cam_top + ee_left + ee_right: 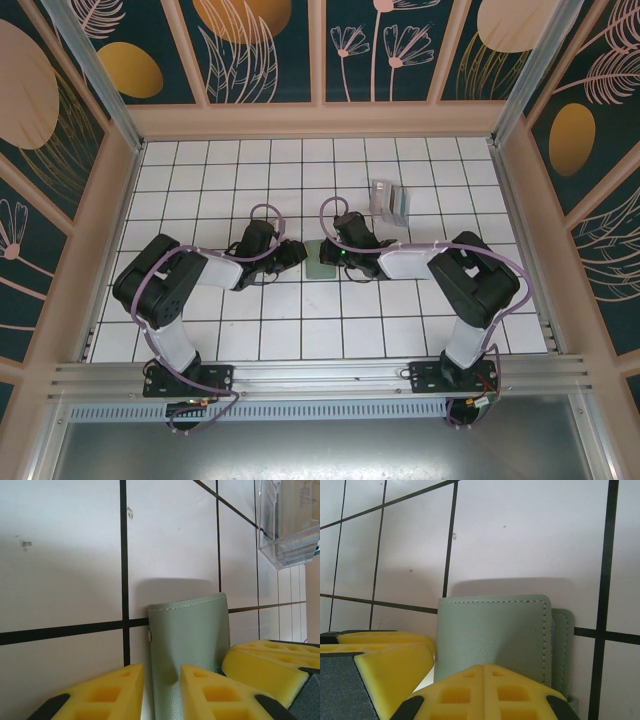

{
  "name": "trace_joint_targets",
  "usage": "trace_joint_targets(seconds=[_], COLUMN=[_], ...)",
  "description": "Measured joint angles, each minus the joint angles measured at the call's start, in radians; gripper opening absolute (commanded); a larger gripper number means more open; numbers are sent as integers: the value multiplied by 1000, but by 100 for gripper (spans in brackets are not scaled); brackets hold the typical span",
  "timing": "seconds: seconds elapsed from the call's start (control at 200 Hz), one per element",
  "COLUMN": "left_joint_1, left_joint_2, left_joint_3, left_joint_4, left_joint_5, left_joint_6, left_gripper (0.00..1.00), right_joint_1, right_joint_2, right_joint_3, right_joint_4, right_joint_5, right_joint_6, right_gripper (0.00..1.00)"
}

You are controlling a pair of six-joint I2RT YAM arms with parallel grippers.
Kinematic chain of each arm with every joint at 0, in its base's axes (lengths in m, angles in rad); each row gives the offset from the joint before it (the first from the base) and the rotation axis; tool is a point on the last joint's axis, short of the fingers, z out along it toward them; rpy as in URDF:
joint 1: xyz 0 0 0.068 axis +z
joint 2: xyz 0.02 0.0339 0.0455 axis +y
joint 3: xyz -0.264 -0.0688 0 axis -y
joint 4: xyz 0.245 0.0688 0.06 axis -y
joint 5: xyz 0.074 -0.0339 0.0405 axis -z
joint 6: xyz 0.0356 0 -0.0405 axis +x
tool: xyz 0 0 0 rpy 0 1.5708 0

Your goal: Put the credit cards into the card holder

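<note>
Left gripper (161, 685) part open at the card holder (192, 635), right gripper (485, 680) pressed together; right wrist view reveals a second flap (563, 650).

I saw a white tiled table (250, 330) crossed by dark grout lines (122, 555), with a few small specks (26, 543) on one tile. A clear plastic tray (287, 525) stood toward the far right. Floral panels (260, 50) walled the table in, and a metal rail (320, 375) ran along its near edge.
</note>
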Motion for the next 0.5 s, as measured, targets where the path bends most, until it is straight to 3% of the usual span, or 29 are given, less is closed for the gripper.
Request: trace_joint_targets(seconds=[0.5], left_joint_1=[0], left_joint_2=[0], left_joint_3=[0], left_joint_4=[0], left_joint_5=[0], left_joint_6=[-4], left_gripper=[27], right_joint_1=[46], right_joint_2=[22], right_joint_3=[-1], right_joint_4=[28], right_joint_5=[49], right_joint_6=[5], right_gripper=[0])
